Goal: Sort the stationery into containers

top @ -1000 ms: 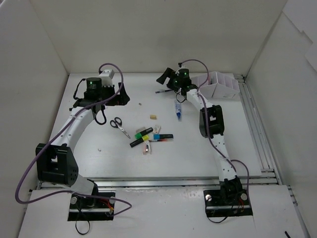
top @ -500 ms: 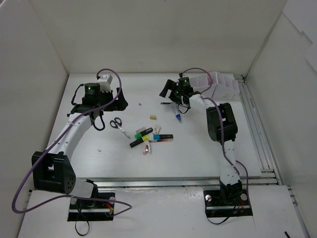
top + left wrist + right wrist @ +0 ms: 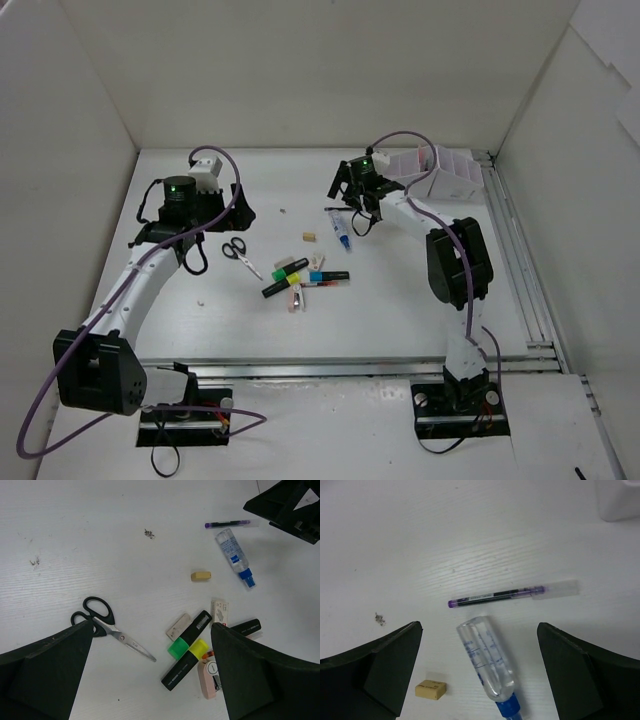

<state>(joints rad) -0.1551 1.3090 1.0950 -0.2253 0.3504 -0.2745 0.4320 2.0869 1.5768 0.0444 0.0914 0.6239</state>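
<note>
Drawn back toward 6 o'clock, the right end effector (image 3: 352, 192) gapes above the blue-tipped tube (image 3: 487, 665); the left end effector (image 3: 200, 208) gapes too.

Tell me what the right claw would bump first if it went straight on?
Most likely the clear bottle with the blue tip, lying under the open right claw, though depth is unclear.

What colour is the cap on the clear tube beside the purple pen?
Blue cap, seen best in the right wrist view.
</note>
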